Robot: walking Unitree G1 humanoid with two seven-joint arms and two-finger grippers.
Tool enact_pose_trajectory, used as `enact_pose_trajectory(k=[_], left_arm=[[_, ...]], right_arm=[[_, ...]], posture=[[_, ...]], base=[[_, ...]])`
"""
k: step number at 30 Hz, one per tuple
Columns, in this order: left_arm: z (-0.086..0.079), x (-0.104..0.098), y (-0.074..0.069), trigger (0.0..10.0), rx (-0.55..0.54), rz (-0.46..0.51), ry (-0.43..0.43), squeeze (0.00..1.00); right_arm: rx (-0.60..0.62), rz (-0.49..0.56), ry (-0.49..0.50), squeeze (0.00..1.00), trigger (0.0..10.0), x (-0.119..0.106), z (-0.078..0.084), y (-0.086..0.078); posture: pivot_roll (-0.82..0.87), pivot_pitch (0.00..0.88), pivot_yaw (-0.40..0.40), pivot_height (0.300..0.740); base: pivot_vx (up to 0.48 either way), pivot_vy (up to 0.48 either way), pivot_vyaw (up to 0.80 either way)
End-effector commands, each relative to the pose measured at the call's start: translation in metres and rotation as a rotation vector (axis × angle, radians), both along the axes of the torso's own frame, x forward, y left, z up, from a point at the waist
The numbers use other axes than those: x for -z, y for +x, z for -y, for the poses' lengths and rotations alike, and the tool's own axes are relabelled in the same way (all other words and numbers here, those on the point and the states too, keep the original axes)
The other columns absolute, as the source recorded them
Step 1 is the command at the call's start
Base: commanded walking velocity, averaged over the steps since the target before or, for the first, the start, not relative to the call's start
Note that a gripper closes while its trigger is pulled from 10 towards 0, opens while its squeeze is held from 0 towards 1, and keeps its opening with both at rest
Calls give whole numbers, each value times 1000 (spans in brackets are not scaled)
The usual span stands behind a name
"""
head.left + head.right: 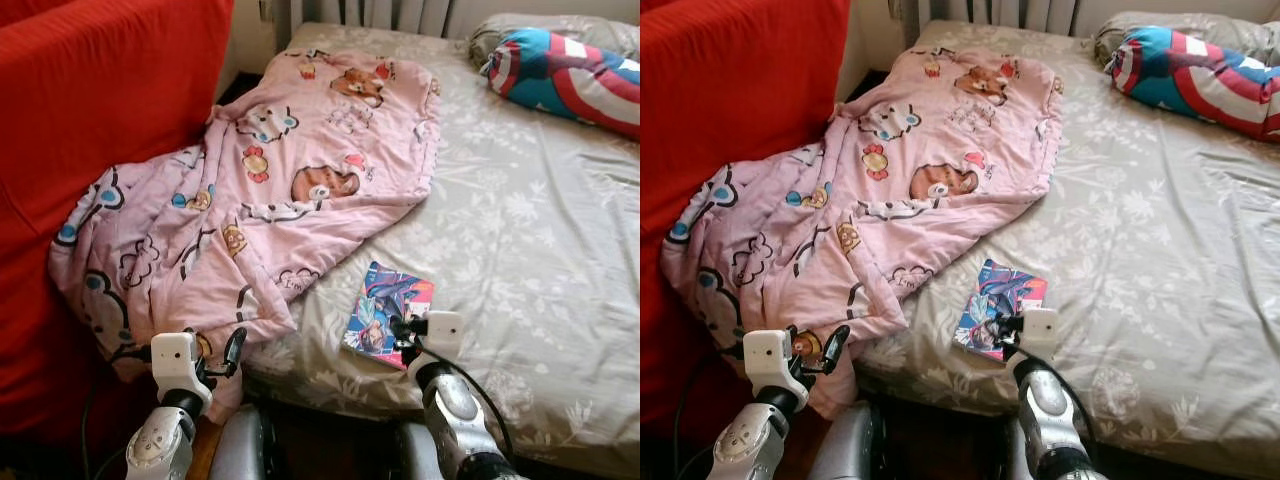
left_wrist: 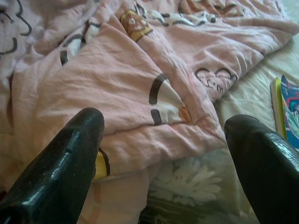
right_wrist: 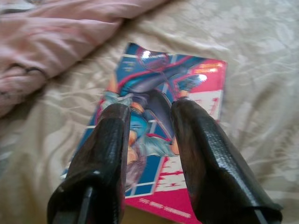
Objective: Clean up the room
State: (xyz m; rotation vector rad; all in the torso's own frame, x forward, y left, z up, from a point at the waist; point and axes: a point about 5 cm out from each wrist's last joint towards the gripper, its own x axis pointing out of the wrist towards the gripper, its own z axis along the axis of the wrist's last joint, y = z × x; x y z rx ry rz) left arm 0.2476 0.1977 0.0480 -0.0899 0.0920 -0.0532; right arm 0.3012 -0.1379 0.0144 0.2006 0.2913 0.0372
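Note:
A colourful comic book (image 1: 385,300) lies flat on the grey flowered bed sheet (image 1: 520,230), near the bed's front edge. My right gripper (image 1: 401,329) hovers just over the book's near end, its fingers (image 3: 114,140) a narrow gap apart with nothing between them. A pink cartoon-print blanket (image 1: 250,200) is spread rumpled across the bed's left side and hangs over the edge. My left gripper (image 1: 222,352) is wide open at the blanket's lower hem (image 2: 154,140), holding nothing.
A red fabric-covered piece of furniture (image 1: 90,100) stands tight against the bed on the left. A long red, white and blue shield-print bolster (image 1: 570,75) lies at the bed's far right, beside a grey pillow (image 1: 560,25).

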Motion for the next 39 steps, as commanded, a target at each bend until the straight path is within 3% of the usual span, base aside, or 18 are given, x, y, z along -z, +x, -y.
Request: enact_pose_trajectory(k=[1, 6, 12, 20, 21, 25, 30, 33, 39], left_arm=[[-1, 0, -3, 10000, 8, -16, 17, 0], [-3, -2, -1, 10000, 2, -16, 21, 0], [-3, -5, 2, 10000, -3, -12, 21, 0], [-6, -3, -6, 10000, -9, -24, 27, 0], [-6, -3, -6, 10000, -9, -24, 27, 0], [-9, -2, -15, 10000, -10, -43, 45, 0], [-15, -3, -22, 10000, -18, -50, 60, 0], [-17, -3, -27, 10000, -9, -60, 80, 0], [-18, -6, -34, 10000, 2, -67, 95, 0]], right_arm=[[17, -33, -15, 0, 10000, 3, 3, -1], [27, 32, -40, 0, 10000, -2, 10, -1], [67, -10, -46, 0, 10000, 5, 19, -5], [146, -41, 66, 0, 10000, 2, 28, 2], [146, -41, 66, 0, 10000, 2, 28, 2], [173, -71, 238, 0, 10000, 0, 20, 8], [145, -78, 229, 0, 10000, 0, 12, 9], [164, -102, 303, 0, 10000, 1, 8, 10], [176, -89, 278, 0, 10000, -3, 9, 13]], posture=[[56, 236, -11, 610], [50, 240, -13, 590], [50, 241, -13, 590], [72, 254, -10, 590], [72, 254, -10, 590], [94, 268, -3, 590], [115, 285, 0, 590], [126, 302, 4, 590], [143, 320, 15, 590]], base=[[0, 0, 0], [0, 0, 0], [0, 0, 0], [0, 0, 0], [0, 0, 0], [0, 0, 0], [0, 0, 0], [0, 0, 0], [0, 0, 0]])
